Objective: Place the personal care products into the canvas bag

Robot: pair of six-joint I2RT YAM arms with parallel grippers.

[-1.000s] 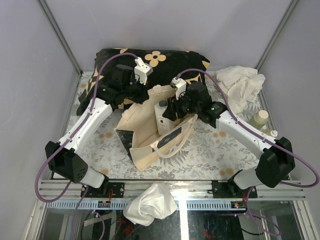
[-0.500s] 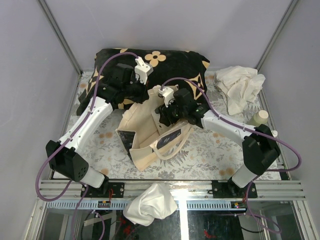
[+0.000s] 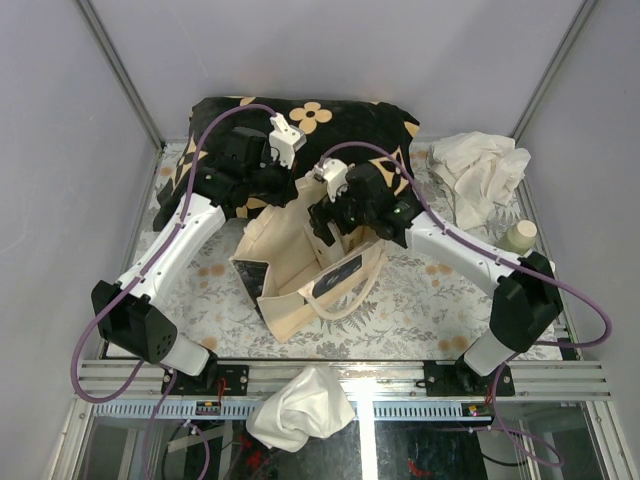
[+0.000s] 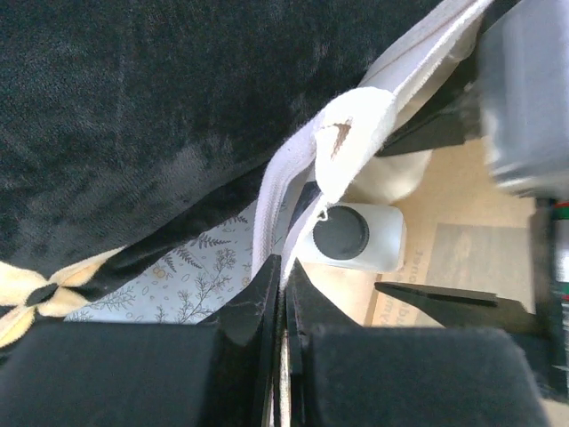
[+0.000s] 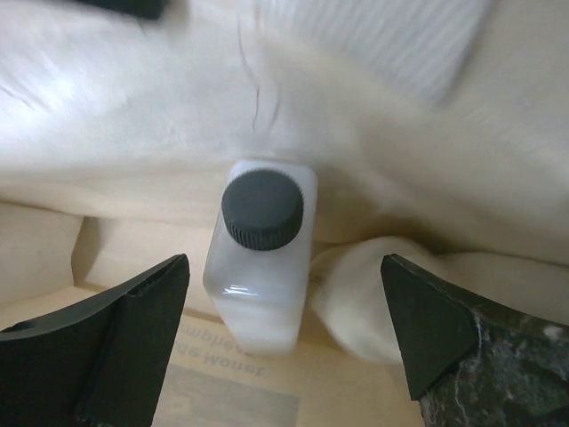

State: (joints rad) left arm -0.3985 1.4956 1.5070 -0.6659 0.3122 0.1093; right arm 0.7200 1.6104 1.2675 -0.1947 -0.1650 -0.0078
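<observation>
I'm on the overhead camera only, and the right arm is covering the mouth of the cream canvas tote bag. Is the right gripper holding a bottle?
Observer: No. The right wrist view shows the right gripper open. A white square plastic bottle with a black round cap stands untouched between its jaws.
Operator: Is that bottle inside the bag?
Observer: Yes. The fabric of the cream canvas tote bag rises behind and beside it.
Operator: What is the left gripper doing?
Observer: In the left wrist view the left gripper is shut on the bag's rim, pinching the canvas.
</observation>
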